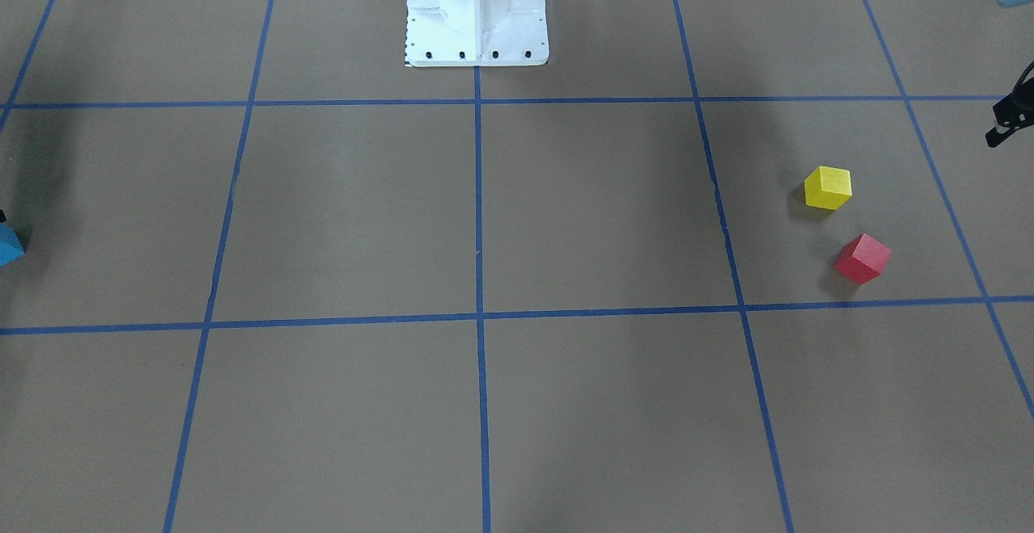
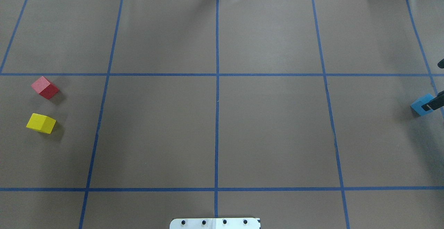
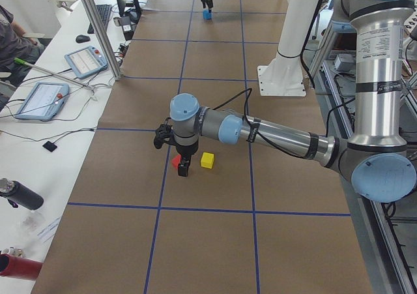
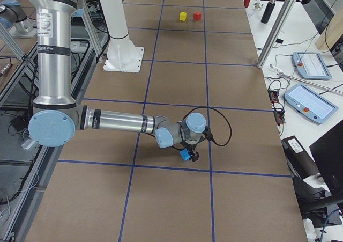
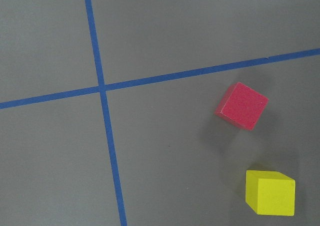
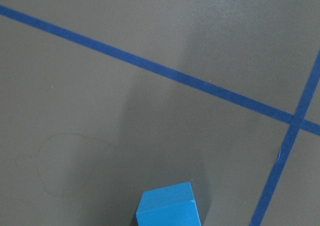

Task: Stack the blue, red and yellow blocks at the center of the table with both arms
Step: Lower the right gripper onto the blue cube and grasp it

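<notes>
Overhead exterior is catching the right gripper (image 2: 433, 103) at the blue block (image 2: 419, 104), left gripper (image 3: 184, 169) out of frame, neither's opening readable.

Your left arm (image 3: 280, 137) has its upper link standing vertical and its forearm stretched out nearly level. Its wrist (image 3: 186, 111) is bent so the left gripper (image 3: 184, 169) points straight down. From the side view you cannot tell whether its jaws are parted. Your right arm (image 4: 118, 123) takes the same pose at the other end, forearm level and right gripper (image 4: 188, 155) aimed downward. In the overhead view only one dark finger (image 2: 436, 101) pokes in at the right edge, so its state is unclear too
</notes>
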`<state>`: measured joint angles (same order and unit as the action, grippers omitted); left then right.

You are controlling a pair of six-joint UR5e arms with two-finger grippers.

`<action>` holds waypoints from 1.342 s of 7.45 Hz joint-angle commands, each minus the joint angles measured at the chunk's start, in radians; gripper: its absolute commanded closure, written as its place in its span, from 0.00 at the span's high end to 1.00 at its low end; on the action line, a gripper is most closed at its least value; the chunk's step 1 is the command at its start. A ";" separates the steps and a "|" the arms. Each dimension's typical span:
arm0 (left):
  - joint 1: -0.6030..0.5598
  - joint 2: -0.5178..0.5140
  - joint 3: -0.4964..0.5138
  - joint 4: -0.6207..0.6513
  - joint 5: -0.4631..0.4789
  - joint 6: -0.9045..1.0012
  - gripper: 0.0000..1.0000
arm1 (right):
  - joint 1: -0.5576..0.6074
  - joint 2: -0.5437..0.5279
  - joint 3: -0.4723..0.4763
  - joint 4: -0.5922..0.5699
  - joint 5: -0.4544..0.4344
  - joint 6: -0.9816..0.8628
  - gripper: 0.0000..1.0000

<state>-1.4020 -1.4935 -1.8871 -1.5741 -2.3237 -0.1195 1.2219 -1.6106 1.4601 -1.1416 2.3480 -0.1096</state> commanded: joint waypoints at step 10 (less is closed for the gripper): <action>0.001 -0.005 0.008 0.000 -0.066 -0.026 1.00 | -0.066 0.138 0.142 -0.142 -0.004 0.381 0.00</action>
<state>-1.4018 -1.4996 -1.8843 -1.5738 -2.3611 -0.1463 1.1894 -1.5172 1.5258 -1.2380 2.3182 0.0749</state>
